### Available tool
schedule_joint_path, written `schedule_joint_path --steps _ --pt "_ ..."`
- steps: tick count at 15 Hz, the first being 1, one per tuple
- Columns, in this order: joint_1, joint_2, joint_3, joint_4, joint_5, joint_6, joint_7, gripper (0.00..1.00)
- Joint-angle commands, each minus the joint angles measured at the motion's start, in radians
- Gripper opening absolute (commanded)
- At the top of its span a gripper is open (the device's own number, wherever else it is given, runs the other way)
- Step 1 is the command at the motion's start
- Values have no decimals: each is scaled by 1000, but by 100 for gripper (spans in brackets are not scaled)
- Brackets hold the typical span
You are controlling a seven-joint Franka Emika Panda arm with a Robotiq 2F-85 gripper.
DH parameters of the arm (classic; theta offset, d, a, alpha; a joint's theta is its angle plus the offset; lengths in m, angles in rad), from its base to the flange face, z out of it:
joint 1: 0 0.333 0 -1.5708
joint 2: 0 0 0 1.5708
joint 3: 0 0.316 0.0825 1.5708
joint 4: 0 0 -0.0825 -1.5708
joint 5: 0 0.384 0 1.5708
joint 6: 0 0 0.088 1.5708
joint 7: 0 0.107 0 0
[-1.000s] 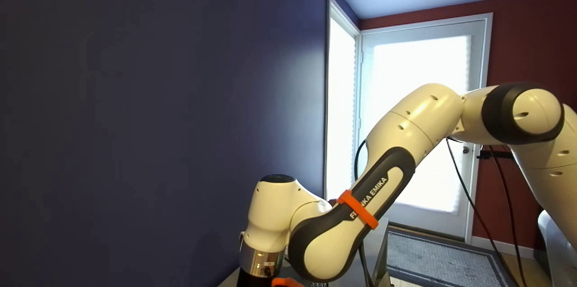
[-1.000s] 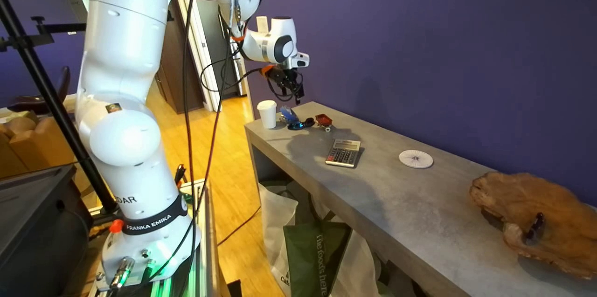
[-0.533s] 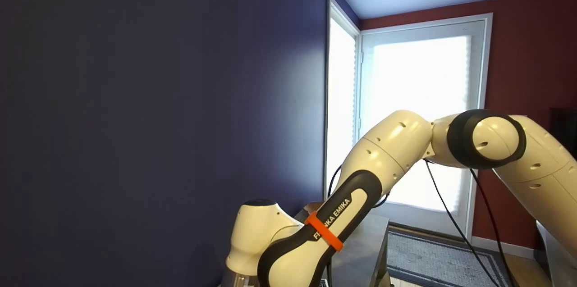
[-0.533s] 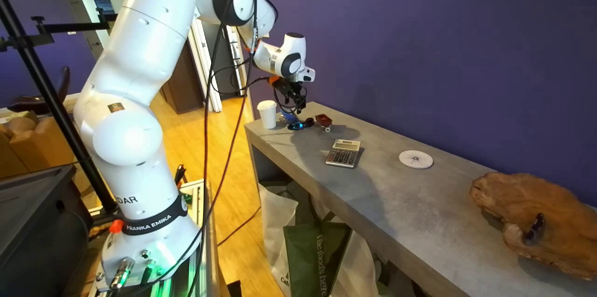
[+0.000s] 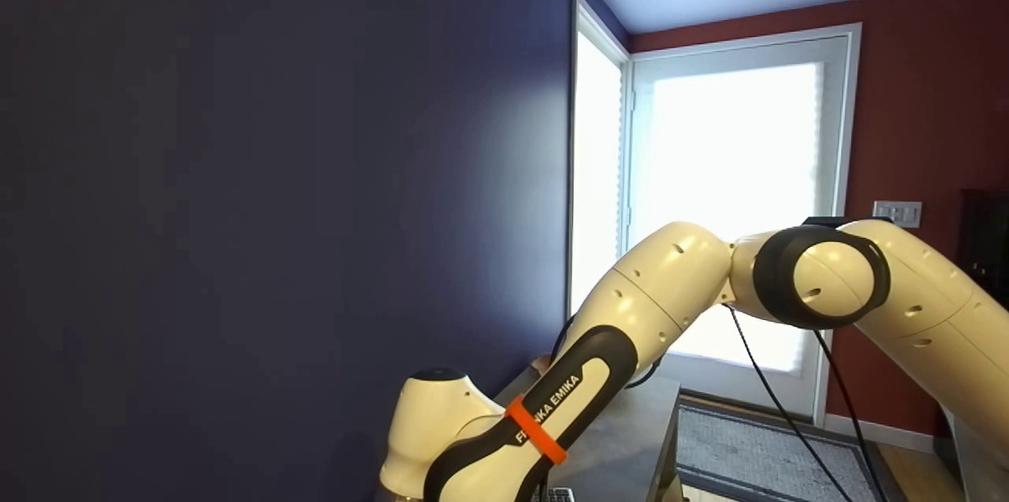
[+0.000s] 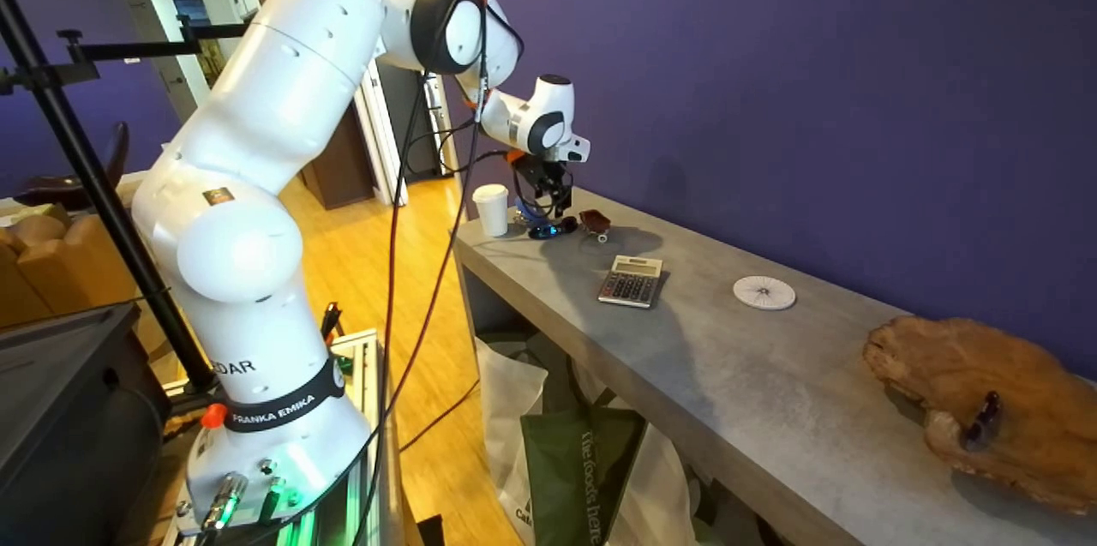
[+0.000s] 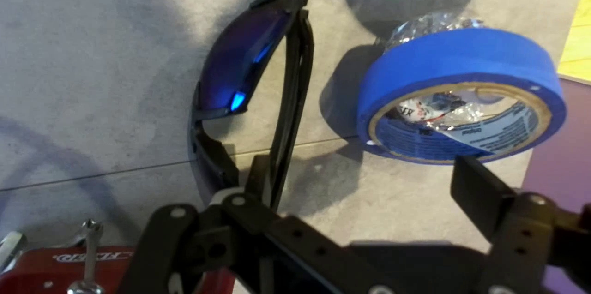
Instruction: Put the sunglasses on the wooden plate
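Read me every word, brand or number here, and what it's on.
"FRANKA EMIKA": white jointed robot arm.
"DAR", start unclear: same arm.
"The foods here": dark green rectangular bag.
"3M": round blue tape roll.
"Original": same roll.
Too small or blurred: red wheeled wagon, silver rectangular calculator, large white bag, shiny clear wrapper.

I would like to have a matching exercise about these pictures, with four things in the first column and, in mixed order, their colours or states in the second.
Things
1. sunglasses
2. tape roll
3. cup
4. gripper

Colours or states
A. white, standing upright
B. open
C. blue and ring-shaped
D. black-framed

Right pairs: 1-D, 2-C, 3-A, 4-B
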Motion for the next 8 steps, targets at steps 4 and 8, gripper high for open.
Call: schedule_joint_path --steps 4,8 --pt "16 41 -8 61 72 -27 10 81" --pt "49 32 -51 62 48 -82 62 69"
